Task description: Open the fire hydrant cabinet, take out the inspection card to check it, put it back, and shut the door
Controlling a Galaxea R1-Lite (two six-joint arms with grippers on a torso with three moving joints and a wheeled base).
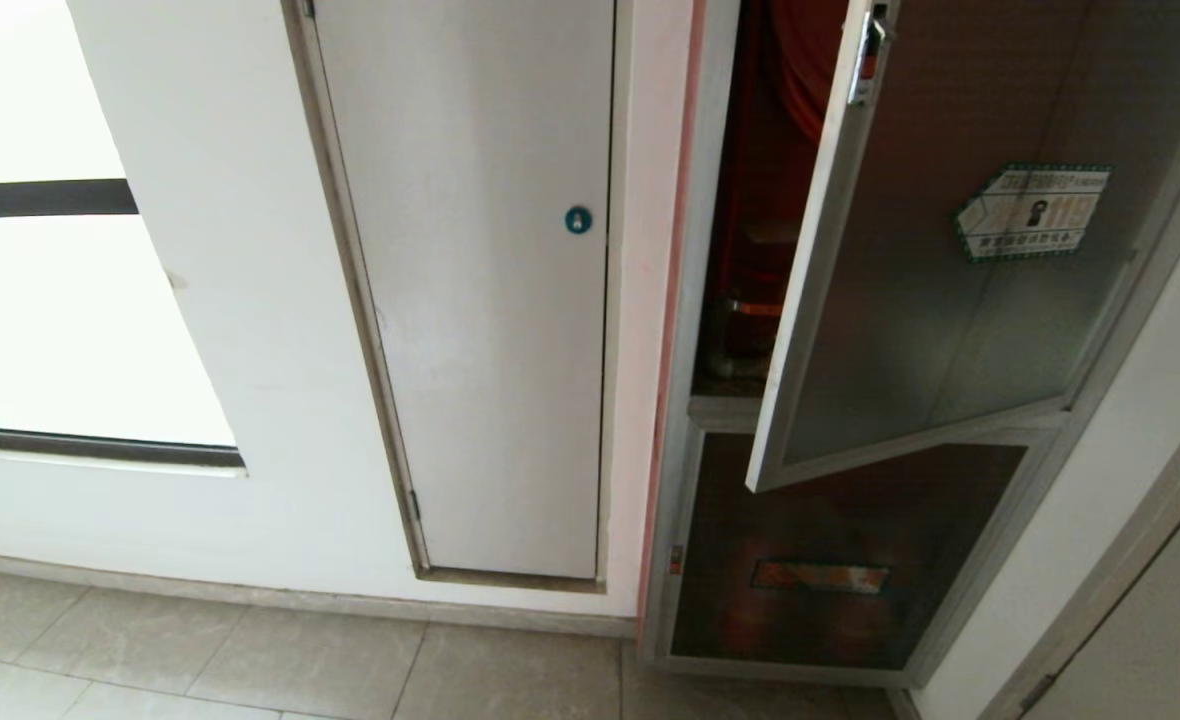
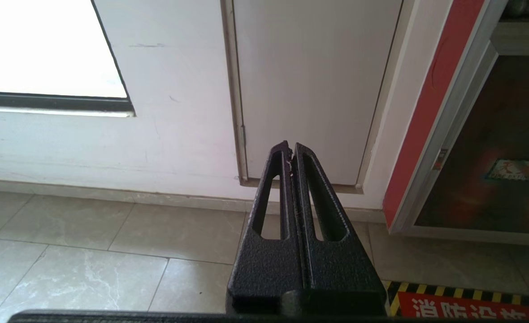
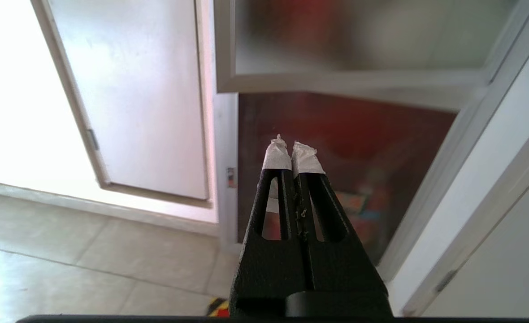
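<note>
Tool state: the right tool (image 3: 293, 148), tips wrapped in white tape, is pressed together and empty, low before the shorter dark glass panel (image 3: 336, 148). The left tool (image 2: 290, 152) is likewise closed on nothing, facing the plain white panel (image 2: 314, 89). Above, the door (image 1: 950, 280) stands ajar on the fire hydrant cabinet (image 1: 750, 250); its green-bordered sticker (image 1: 1035, 212) is visible. The inspection card is not seen.

Building corridor: tiled floor (image 1: 250, 650), white wall, built-in fire hydrant cabinet (image 1: 850, 560).

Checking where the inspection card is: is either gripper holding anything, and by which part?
Nothing is held: the left gripper and right gripper are both shut and empty.
</note>
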